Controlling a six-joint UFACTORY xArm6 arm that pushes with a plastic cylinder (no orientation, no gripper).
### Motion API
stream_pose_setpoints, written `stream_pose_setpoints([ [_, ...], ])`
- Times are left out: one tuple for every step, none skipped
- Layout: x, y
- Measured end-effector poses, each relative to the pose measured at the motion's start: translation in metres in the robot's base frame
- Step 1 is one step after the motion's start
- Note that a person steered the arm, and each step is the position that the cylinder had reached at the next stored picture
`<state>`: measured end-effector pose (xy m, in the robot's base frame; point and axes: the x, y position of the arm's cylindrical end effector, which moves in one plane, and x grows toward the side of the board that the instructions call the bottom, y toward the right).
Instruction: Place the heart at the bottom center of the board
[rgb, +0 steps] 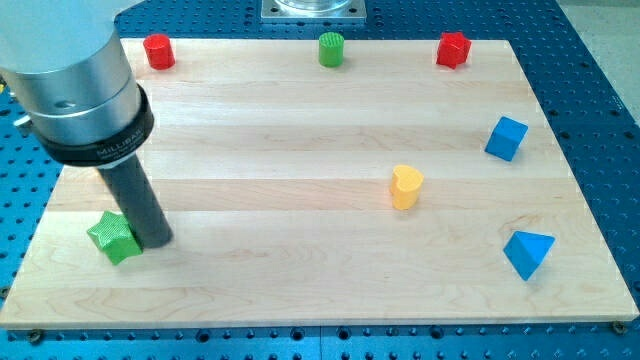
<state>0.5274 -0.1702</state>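
The yellow heart (406, 186) stands on the wooden board (300, 120), right of the middle. My tip (153, 241) is far off at the view's lower left, touching the right side of a green star (112, 236). The dark rod rises from there to the big grey arm body in the upper left corner. The heart is well to the right of my tip, with bare board between them.
A red cylinder (158, 50), a green cylinder (331, 48) and a red star-shaped block (453, 49) line the top edge. A blue cube (506, 137) sits at the right edge and a blue triangle (527, 253) at the lower right.
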Motion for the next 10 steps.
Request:
stream_pose_setpoints([
  [0.007, -0.032],
  [0.015, -0.053],
  [0.015, 0.004],
  [0.006, 0.050],
  [-0.007, 0.096],
  [-0.031, 0.156],
  [-0.061, 0.199],
  [-0.083, 0.249],
  [-0.093, 0.312],
  [-0.075, 0.341],
])
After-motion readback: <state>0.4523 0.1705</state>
